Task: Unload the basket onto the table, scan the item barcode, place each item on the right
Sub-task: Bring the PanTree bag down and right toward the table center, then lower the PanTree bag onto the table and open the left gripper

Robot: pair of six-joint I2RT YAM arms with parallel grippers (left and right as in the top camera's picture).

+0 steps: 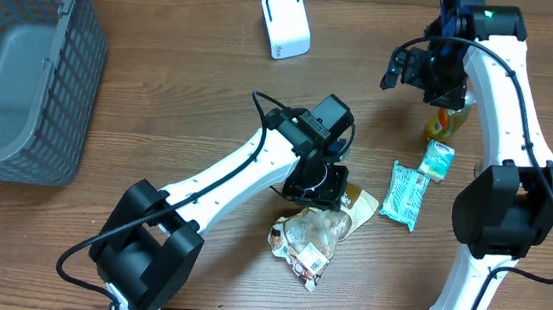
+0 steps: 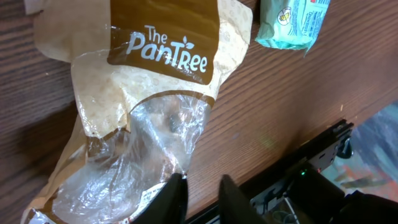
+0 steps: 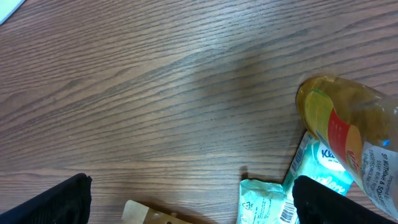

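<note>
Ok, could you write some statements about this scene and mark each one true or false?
1. The right gripper is open and holds nothing. True.
2. The bag lies in the basket. False: it lies on the table, below the left gripper and away from the basket.
3. The bag reads "The PanTree". True.
4. The bottle touches the white device. False: the bottle lies far from the white device, next to a green carton.
</note>
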